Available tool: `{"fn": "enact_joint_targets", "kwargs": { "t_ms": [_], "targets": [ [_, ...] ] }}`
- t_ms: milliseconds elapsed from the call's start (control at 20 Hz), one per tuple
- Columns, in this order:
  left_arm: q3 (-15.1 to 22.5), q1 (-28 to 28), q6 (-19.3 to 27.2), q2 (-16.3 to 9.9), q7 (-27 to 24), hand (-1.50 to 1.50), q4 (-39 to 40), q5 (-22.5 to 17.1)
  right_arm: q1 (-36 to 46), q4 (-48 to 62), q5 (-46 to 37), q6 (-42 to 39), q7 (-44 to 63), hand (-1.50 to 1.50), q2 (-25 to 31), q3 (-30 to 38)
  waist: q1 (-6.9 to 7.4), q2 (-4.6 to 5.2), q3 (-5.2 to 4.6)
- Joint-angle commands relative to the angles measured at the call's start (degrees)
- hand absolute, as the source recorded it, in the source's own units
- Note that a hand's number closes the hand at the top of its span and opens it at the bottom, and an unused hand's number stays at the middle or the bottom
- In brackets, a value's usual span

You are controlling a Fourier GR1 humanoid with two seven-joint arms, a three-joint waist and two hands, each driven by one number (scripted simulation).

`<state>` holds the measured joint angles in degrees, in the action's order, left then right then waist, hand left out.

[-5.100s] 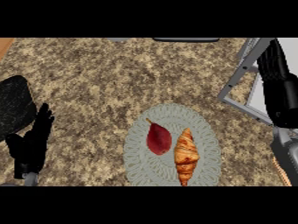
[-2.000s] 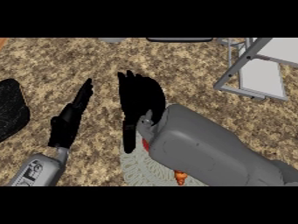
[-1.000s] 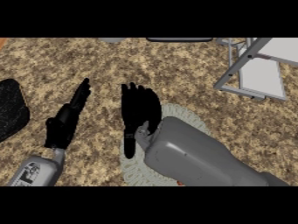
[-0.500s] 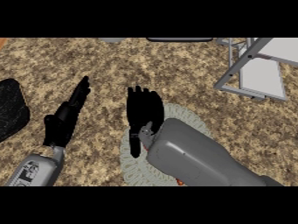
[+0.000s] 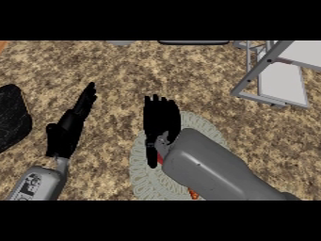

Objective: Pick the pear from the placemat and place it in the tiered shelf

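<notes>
The robot's right hand (image 5: 160,123) sits over the upper left part of the round grey placemat (image 5: 206,126), palm down, its fingers straight and close together, pointing away toward the far side of the counter. The thumb hangs down along the left edge of the mat. Nothing shows between the fingers, and they do not curl round anything that I can see. The broad grey right forearm (image 5: 215,172) comes in from the lower edge and covers most of the mat's middle.

The pear can barely be seen: the hand and forearm hide most of it. Only a small sliver of its red (image 5: 161,159) shows at the wrist, and a bit of orange (image 5: 192,192) peeks out under the forearm near the lower edge; I cannot tell what the orange belongs to.

The left hand (image 5: 69,127) rests to the left of the placemat, apart from it, over the speckled brown stone counter (image 5: 135,70). Its fingers are straight and pressed together, pointing up and slightly right, and it holds nothing. Its grey forearm (image 5: 36,183) enters at the lower left.

The tiered shelf (image 5: 277,70), a grey metal frame with pale flat shelves, stands at the upper right, well apart from both hands. A dark, rough-textured mat-like object (image 5: 3,120) lies at the left edge of the counter, just beside the left hand. At the far edge, a dark flat thing (image 5: 194,42) is cut off by the view.
</notes>
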<state>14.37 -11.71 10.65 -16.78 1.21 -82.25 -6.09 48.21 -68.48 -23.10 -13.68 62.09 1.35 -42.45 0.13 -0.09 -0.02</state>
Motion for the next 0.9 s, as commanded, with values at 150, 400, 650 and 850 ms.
{"fn": "enact_joint_targets", "kwargs": {
  "t_ms": [150,400,650,850],
  "targets": [
    [-1.3,-0.6,-1.1,0.5,0.5,0.00,0.7,1.4,1.0,3.0,1.3,0.7,7.4,-1.50,-1.3,-2.5,0.84,0.09,0.01],
    [-1.3,-1.8,-1.3,4.0,-0.1,0.00,3.2,2.3,-3.3,1.7,-1.7,-2.5,4.1,-1.50,-1.3,0.0,-0.03,0.07,0.01],
    [-1.7,3.5,-2.4,3.1,-1.8,0.00,-0.4,3.4,-5.3,3.0,-4.2,-1.6,2.3,-1.50,-1.3,-0.3,0.32,0.03,0.01],
    [-2.4,0.9,-1.8,4.7,-1.8,0.00,1.9,5.1,-9.3,0.6,-4.7,-1.4,2.4,1.50,-1.3,-2.9,0.08,0.05,0.01]
  ]
}}
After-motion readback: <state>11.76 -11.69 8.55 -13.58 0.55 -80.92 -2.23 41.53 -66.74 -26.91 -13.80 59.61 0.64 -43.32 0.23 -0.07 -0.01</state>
